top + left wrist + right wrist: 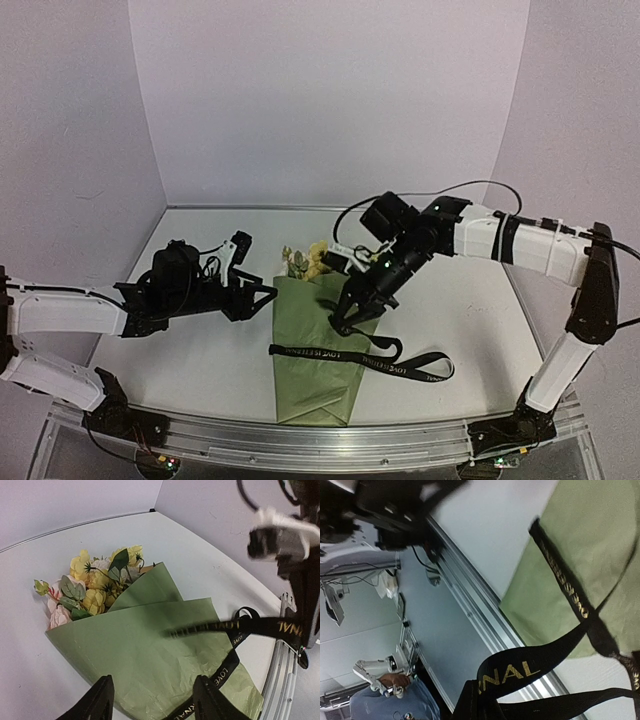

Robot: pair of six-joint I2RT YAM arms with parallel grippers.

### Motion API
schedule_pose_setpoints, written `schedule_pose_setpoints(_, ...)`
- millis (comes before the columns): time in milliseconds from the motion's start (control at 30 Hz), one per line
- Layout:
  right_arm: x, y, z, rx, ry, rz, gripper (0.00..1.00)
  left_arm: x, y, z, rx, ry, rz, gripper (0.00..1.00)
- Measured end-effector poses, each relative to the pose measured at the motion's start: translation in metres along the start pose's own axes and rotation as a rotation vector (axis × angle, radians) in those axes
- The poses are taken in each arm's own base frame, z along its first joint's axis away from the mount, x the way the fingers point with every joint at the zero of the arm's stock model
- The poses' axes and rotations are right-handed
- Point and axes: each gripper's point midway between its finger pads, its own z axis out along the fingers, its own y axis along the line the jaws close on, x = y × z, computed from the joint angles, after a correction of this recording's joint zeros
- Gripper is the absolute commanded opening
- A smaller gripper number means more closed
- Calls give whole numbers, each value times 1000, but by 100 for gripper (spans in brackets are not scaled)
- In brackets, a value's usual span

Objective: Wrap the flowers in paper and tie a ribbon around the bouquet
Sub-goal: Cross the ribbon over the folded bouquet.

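While the bouquet (312,350), a cone of olive-green wrapping paper (305,390) folded around pale yellow and cream flowers (308,262), is laid lengthwise on the white table (190,365) with its blossoms pointed away from the arm bases, a long narrow black fabric ribbon (320,353) with gold lettering is draped across its middle. One stretch of the ribbon is pinched in the right gripper (345,322), whose jaws are closed tight on it just above the cone, apparently so that the band can be drawn over the paper into a loop. A bent loop of it is seen lying on the table to the right. The left gripper (262,293) is held just beside the cone's left edge, its fingers parted with nothing between them, seemingly placed to take the ribbon's other end. Whether a knot is begun cannot be told from these views. The wrapping is judged done, the tying not yet.
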Motion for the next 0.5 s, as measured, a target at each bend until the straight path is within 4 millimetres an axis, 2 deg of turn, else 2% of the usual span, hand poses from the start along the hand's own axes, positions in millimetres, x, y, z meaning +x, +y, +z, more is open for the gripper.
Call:
schedule_pose_setpoints(100,31,-31,16,54,101,81,0,10,0,3,5,45,1,45)
schedule_pose_setpoints(167,40,-39,19,75,132,104,0,24,0,11,18,108,14,45)
schedule_pose_setpoints(367,44,-40,19,87,149,83,0,64,-9,35,74,300,73,48)
schedule_pose_setpoints(500,42,-36,15,87,144,62,0,75,-25,48,130,374,138,51)
